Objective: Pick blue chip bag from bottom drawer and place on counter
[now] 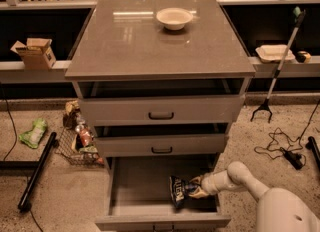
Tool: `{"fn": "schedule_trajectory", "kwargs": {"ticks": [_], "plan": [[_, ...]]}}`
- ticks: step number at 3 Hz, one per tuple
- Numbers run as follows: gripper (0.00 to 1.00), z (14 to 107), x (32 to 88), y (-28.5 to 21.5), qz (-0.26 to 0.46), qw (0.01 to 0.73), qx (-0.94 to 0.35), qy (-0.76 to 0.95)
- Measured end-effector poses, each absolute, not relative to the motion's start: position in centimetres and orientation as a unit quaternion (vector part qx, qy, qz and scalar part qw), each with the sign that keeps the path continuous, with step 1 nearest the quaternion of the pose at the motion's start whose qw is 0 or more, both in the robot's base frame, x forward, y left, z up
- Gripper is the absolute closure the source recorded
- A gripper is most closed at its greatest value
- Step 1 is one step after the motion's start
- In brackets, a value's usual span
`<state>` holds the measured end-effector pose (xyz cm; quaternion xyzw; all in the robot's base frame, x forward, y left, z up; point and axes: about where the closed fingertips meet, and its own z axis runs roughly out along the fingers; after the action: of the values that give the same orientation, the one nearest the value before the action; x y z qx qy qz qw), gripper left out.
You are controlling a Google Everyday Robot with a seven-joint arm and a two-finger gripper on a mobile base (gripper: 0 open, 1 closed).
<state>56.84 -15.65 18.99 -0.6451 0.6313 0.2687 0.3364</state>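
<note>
My tool (194, 188) is low in the right half of the bottom drawer (140, 186), clamped on the right edge of the blue chip bag (178, 191), which stands tilted just off the drawer floor. I'd keep the pinch firm and pull out towards me, clear of the middle drawer front (161, 145). Then I'd rise to the counter surface (150, 51), keeping away from the bowl (174, 18).

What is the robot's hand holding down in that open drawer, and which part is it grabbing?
The gripper looks to be holding the blue chip bag by its right edge, inside the bottom drawer.
</note>
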Motion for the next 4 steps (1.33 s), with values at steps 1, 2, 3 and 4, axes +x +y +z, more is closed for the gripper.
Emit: {"fn": "schedule_trajectory", "kwargs": {"ticks": [1,2,3,4], "plan": [[1.00,23.4,56.2,-16.9,0.257,0.353,-0.654,0.618],[1.00,29.1,53.4,-15.3,0.268,0.358,-0.676,0.586],[1.00,29.1,51.5,-13.8,0.286,0.349,-0.682,0.576],[1.00,29.9,51.6,-13.9,0.284,0.351,-0.681,0.577]]}}
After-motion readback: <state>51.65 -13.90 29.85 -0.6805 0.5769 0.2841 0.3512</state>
